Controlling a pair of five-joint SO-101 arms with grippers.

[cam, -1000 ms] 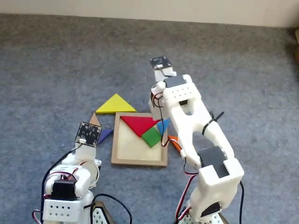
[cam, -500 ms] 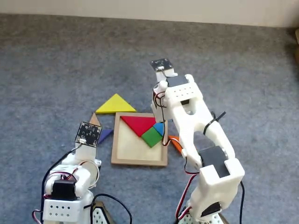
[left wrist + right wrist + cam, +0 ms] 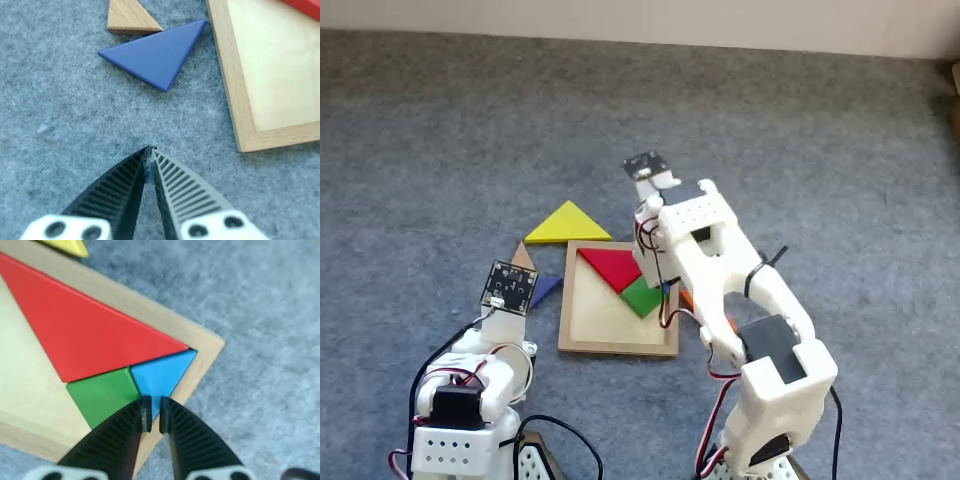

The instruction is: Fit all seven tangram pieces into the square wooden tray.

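Observation:
The square wooden tray lies between the arms. In it lie a red triangle and a green square. A light blue triangle sits in the tray corner against both. My right gripper is shut, its tips over the blue triangle's near edge. My left gripper is shut over bare carpet, short of a dark blue triangle and a plain wooden triangle. A yellow triangle lies beyond the tray. An orange piece peeks out under the right arm.
Grey carpet covers the whole floor, with open room to the left and far side. The tray's near half is bare wood. The right arm overhangs the tray's right edge.
The right arm has swung left over the tray's right corner. The light blue triangle, which overlapped the right rim, now lies beside the red and green pieces. The left arm has not moved.

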